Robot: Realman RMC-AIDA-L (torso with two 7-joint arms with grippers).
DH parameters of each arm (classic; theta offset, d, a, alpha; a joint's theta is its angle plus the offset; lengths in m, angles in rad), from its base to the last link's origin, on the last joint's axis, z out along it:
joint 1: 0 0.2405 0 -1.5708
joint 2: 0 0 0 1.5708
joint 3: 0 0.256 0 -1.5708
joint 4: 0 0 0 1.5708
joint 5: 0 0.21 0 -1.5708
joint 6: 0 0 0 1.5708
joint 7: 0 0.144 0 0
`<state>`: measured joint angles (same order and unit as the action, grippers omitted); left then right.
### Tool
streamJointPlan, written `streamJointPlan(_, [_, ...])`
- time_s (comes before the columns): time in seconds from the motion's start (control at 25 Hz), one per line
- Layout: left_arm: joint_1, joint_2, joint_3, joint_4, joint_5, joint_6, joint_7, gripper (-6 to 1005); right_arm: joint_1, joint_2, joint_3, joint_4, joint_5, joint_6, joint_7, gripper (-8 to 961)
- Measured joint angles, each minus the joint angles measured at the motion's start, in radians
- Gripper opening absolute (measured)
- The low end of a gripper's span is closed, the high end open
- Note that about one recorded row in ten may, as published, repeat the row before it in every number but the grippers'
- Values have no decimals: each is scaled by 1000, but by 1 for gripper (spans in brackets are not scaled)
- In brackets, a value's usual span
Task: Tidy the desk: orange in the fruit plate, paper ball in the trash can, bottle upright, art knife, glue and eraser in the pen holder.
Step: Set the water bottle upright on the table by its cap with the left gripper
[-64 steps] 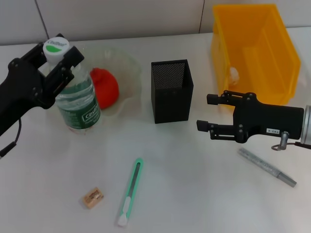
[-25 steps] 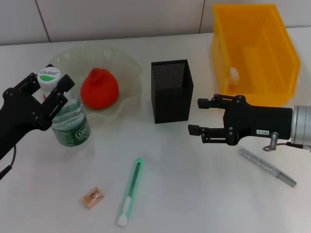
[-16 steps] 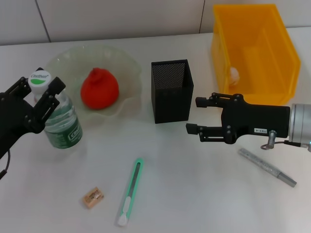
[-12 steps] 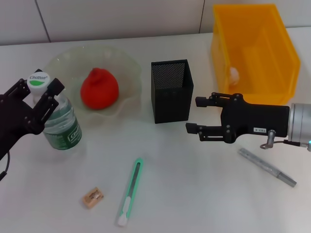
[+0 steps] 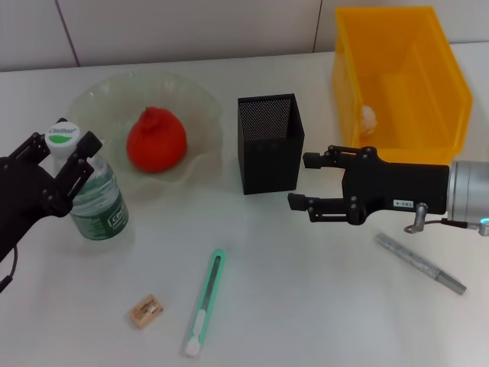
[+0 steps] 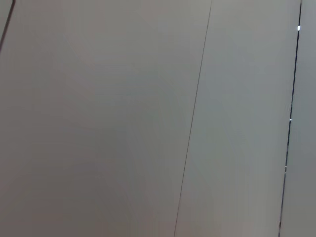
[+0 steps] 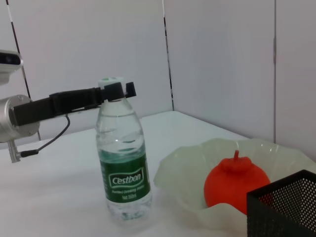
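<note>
The bottle (image 5: 95,200) stands upright on the table in front of the fruit plate (image 5: 195,107), also clear in the right wrist view as the bottle (image 7: 123,173). My left gripper (image 5: 61,153) is shut on its white cap. The orange (image 5: 156,140) lies in the plate. The paper ball (image 5: 369,116) sits in the yellow trash can (image 5: 447,92). My right gripper (image 5: 302,180) hovers open and empty just right of the black mesh pen holder (image 5: 269,145). The green art knife (image 5: 205,300), the eraser (image 5: 145,310) and the silver glue stick (image 5: 420,264) lie on the table.
The white table reaches a grey panelled wall at the back, which is all the left wrist view shows. The knife and eraser lie near the front edge, left of centre. The glue lies under my right arm's forearm.
My left gripper has carried the bottle from over the plate toward the front left and down onto the table. The right gripper has crept left toward the pen holder.
</note>
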<state>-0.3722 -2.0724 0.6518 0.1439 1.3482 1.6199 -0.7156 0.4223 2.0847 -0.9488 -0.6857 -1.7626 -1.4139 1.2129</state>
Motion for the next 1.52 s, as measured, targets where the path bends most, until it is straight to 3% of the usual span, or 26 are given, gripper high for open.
streamJointPlan(1.16, [-13, 0, -12, -30, -1, -59, 23, 445, 3, 2, -31, 2, 6, 26, 5, 769])
streamJointPlan(1.52, [-13, -2, -17, -30, -1, -63, 29, 499, 3, 2, -31, 2, 6, 30, 5, 768])
